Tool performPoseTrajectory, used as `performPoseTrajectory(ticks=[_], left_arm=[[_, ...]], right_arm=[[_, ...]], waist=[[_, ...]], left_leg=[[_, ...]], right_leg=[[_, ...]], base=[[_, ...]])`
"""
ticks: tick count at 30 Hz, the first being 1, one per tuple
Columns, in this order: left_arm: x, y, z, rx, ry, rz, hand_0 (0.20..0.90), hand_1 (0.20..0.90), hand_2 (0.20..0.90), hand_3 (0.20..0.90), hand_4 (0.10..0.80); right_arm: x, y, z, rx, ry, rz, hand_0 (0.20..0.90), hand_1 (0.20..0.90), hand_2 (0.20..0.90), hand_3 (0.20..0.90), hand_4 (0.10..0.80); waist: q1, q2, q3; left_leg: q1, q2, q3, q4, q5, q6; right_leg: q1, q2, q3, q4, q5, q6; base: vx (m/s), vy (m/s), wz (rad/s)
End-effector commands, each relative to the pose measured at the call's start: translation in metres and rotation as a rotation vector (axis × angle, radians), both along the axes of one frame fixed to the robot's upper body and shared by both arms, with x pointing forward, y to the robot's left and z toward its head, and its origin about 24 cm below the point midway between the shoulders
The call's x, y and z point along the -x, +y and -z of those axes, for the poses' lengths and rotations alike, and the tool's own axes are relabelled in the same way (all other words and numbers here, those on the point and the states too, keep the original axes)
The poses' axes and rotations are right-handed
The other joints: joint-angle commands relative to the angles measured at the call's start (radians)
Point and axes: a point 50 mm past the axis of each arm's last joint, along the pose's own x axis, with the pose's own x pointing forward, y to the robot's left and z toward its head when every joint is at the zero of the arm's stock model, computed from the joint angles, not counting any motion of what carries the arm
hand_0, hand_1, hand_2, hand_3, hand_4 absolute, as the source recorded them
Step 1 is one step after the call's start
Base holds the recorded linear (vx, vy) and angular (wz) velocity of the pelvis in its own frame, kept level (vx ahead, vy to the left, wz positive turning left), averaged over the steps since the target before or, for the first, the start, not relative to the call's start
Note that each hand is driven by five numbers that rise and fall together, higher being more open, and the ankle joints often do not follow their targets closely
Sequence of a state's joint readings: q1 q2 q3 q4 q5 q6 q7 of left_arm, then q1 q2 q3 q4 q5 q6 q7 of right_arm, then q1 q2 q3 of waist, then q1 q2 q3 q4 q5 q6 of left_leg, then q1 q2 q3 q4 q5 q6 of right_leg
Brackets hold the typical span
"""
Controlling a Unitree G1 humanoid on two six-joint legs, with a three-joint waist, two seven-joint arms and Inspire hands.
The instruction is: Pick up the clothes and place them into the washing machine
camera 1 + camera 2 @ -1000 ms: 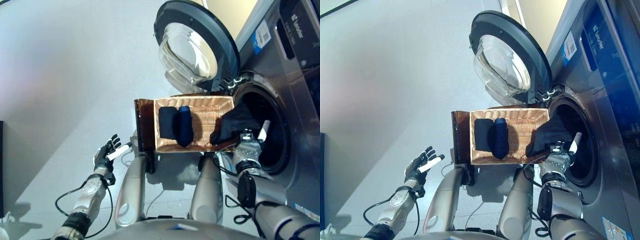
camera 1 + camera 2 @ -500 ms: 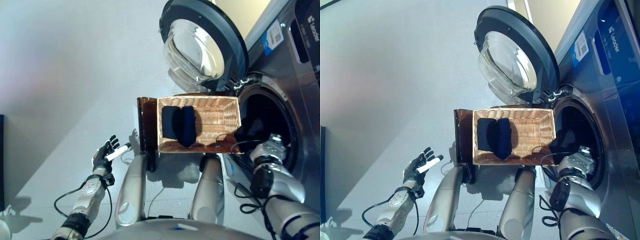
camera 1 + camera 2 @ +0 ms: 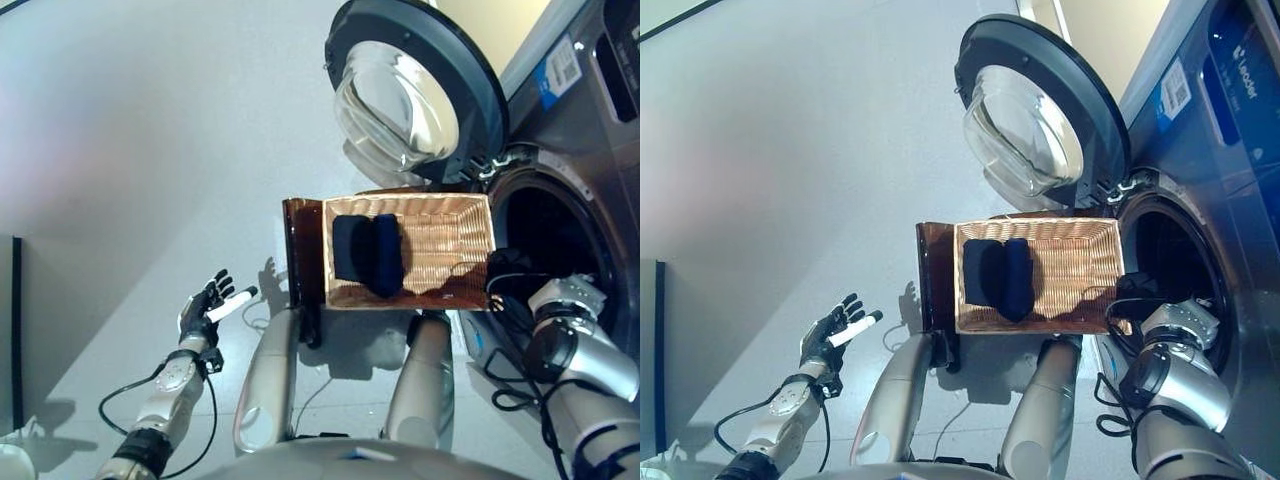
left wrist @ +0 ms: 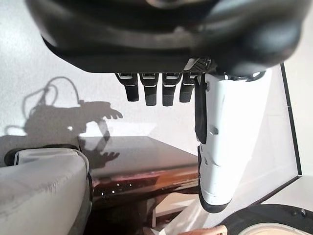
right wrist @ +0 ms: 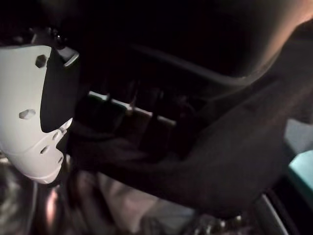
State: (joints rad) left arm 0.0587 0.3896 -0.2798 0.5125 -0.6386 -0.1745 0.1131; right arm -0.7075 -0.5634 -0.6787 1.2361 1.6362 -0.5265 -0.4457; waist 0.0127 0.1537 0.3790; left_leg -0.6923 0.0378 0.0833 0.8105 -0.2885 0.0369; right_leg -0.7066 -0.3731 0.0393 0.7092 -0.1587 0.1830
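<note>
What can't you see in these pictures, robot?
- Right hand: in both eye views it is hidden inside the washing machine's round opening; in the right wrist view the dark cloth covers its fingers.
- Drum inside: too dark to make out.
- Dark folded clothes in the woven wicker basket: too small to tell what garments.
- Left hand: open, holding nothing.
</note>
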Motion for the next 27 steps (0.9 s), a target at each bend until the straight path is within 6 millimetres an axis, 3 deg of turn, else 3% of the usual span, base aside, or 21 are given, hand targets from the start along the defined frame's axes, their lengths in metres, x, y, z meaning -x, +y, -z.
performPoseTrajectory(ticks=[1,5,12,15,17,20,22,24,27], left_arm=[[0.001,0.026,-0.012,-0.079,-0.053,-0.041,0.9,0.9,0.9,0.9,0.8],[0.0,0.026,-0.013,-0.081,-0.069,-0.052,0.9,0.9,0.9,0.9,0.8],[-0.003,0.026,-0.016,-0.084,-0.084,-0.049,0.9,0.9,0.9,0.9,0.8],[-0.006,0.025,-0.019,-0.087,-0.1,-0.041,0.9,0.9,0.9,0.9,0.8],[-0.008,0.023,-0.022,-0.082,-0.122,-0.03,0.9,0.9,0.9,0.9,0.8],[-0.01,0.021,-0.025,-0.065,-0.144,-0.03,0.9,0.9,0.9,0.9,0.8],[-0.01,0.022,-0.026,-0.062,-0.147,-0.03,0.9,0.9,0.9,0.9,0.8],[-0.011,0.022,-0.028,-0.056,-0.157,-0.026,0.9,0.9,0.9,0.9,0.8],[-0.01,0.025,-0.029,-0.063,-0.16,-0.031,0.9,0.9,0.9,0.9,0.8]], right_arm=[[0.048,-0.079,-0.086,0.393,0.12,0.184,0.2,0.2,0.2,0.2,0.3],[0.025,-0.074,-0.122,0.571,0.097,0.101,0.2,0.2,0.2,0.2,0.3],[0.006,-0.065,-0.146,0.602,0.064,0.072,0.2,0.2,0.2,0.2,0.3],[-0.011,-0.055,-0.148,0.667,0.144,-0.054,0.2,0.2,0.2,0.2,0.3],[-0.023,-0.044,-0.137,0.745,0.224,-0.187,0.2,0.2,0.2,0.2,0.3],[-0.034,-0.027,-0.104,0.768,0.285,-0.339,0.2,0.2,0.2,0.2,0.3],[-0.034,-0.022,-0.091,0.755,0.3,-0.375,0.2,0.2,0.2,0.2,0.3],[-0.031,-0.012,-0.06,0.688,0.339,-0.427,0.2,0.2,0.2,0.2,0.3],[-0.024,-0.007,-0.038,0.639,0.404,-0.46,0.2,0.2,0.2,0.2,0.3]], waist=[[-0.026,-0.019,-0.055],[-0.023,-0.02,-0.05],[-0.01,-0.017,-0.046],[-0.003,-0.018,-0.039],[-0.003,-0.02,-0.032],[-0.001,-0.024,-0.019],[-0.002,-0.027,-0.017],[-0.001,-0.026,-0.011],[0.003,-0.022,-0.01]], left_leg=[[0.079,0.137,-0.134,-0.056,0.013,-0.187],[0.083,0.137,-0.124,-0.063,0.018,-0.184],[0.086,0.129,-0.12,-0.068,0.02,-0.181],[0.079,0.126,-0.121,-0.064,0.025,-0.179],[0.075,0.126,-0.119,-0.06,0.027,-0.176],[0.067,0.126,-0.12,-0.044,0.027,-0.173],[0.059,0.127,-0.122,-0.031,0.023,-0.172],[0.037,0.126,-0.128,0.007,0.008,-0.17],[0.014,0.123,-0.136,0.043,-0.007,-0.169]], right_leg=[[0.061,-0.034,0.057,-0.012,0.03,0.023],[0.054,-0.031,0.061,-0.015,0.037,0.023],[0.057,-0.034,0.062,-0.019,0.041,0.024],[0.055,-0.036,0.063,-0.019,0.044,0.024],[0.051,-0.034,0.063,-0.014,0.045,0.02],[0.041,-0.032,0.064,0.004,0.041,0.014],[0.036,-0.032,0.065,0.014,0.034,0.012],[0.02,-0.033,0.067,0.046,0.018,0.008],[0.001,-0.033,0.067,0.08,0.005,0.006]], base=[[0.006,0.002,-0.04],[0.0,0.0,0.0],[0.004,-0.002,-0.03],[0.0,0.0,0.0],[-0.016,-0.001,0.0],[-0.024,-0.006,0.0],[-0.016,-0.006,0.03],[-0.04,-0.014,0.11],[-0.023,-0.004,0.12]])
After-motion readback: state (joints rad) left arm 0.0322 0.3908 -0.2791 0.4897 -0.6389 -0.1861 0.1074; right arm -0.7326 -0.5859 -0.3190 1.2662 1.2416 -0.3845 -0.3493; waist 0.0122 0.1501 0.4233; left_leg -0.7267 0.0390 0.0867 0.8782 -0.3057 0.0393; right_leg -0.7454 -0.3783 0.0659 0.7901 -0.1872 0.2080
